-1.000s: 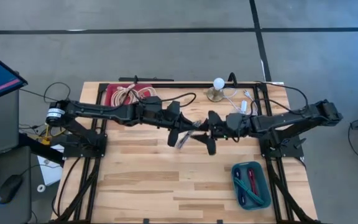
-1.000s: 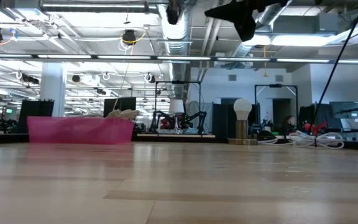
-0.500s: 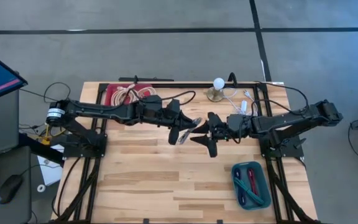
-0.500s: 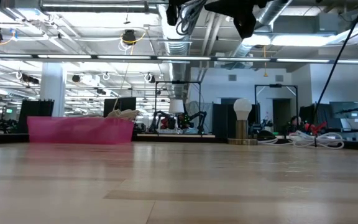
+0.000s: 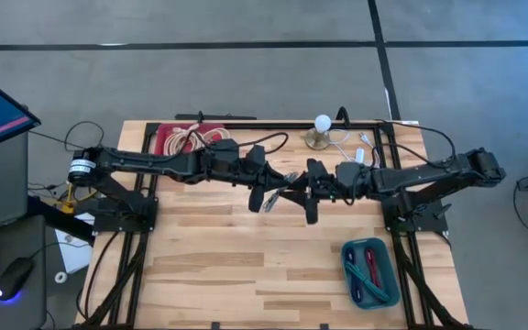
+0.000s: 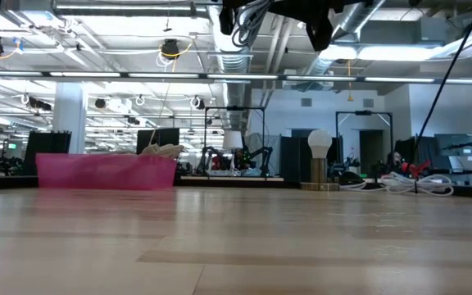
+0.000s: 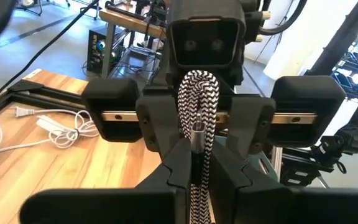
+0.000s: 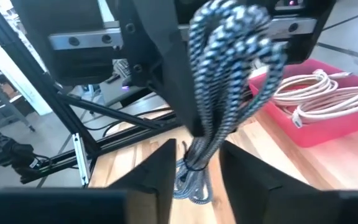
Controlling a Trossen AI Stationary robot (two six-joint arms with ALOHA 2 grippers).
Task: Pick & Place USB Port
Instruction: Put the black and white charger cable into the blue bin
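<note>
A black-and-white braided cable bundle is held high above the middle of the table, between the two arms. My left gripper comes from the table's left and is shut on the bundle. In the left wrist view the bundle's looped end sticks out past my left gripper. My right gripper faces it from the table's right and is open. In the right wrist view its fingers stand on either side of the bundle. Whether they touch it does not show. My left gripper pinches the bundle between its two fingers, several strands together, near a small metal plug. The fingers come level from the table's left. The bundle is lifted clear, its loop pointing at the right gripper and a tail hanging below.
A red tray of white cables sits at the far left corner. A light bulb on a stand and a loose white cord lie at the far edge. A teal bin holding cables stands near the right corner.
The braided bundle, hanging low beside the left gripper a second ago, still hangs there now. My right gripper has moved a little up and toward the table's far edge, bringing its open fingers around the loop.
</note>
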